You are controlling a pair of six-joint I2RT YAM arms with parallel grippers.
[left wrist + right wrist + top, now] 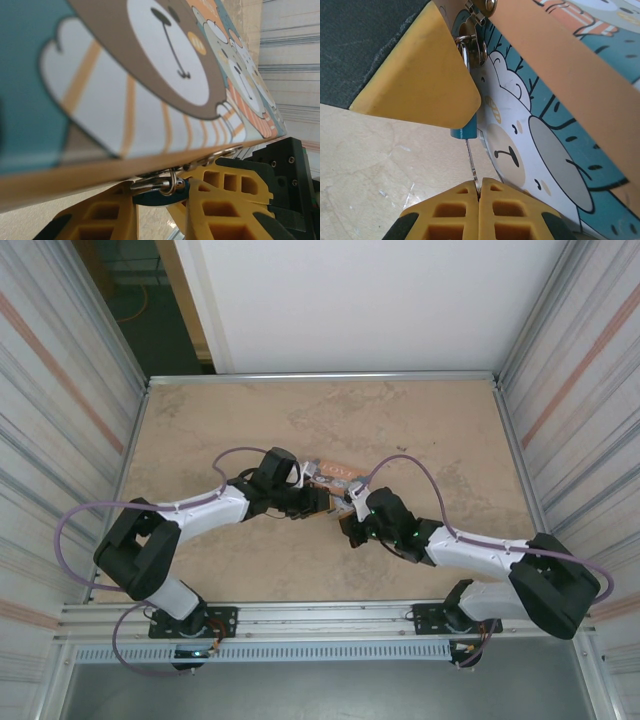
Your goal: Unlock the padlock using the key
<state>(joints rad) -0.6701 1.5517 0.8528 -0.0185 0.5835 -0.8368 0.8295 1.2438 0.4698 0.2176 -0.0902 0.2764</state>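
**Key Lined Up With Padlock: Slip or Bend Judged the Main Risks**

The key [471,160] was gripped by the right gripper [479,192], whose jaws were closed tight on the thin metal. With so little held, the key could be twisted loose in the pads once a turn was attempted. The padlock [464,132] was pinched by the left gripper [164,204], its jaws drawn narrow about the teal body. If that hold were slack, the padlock could be swung round with the key and nothing would be unlocked. A turn made off the shared line could bend the blade or drag the cartoon-printed box [530,130].

The padlock was seen hanging at the metal hasp [475,15] of the box, above the table [375,165]. In the right wrist view its long axis was set from 6 to 12 o'clock, keyhole end towards 6 and shackle towards 12. The key was laid on the same line, its blade pointed to 12 and met by the padlock's underside. How deep it was seated could not be told.
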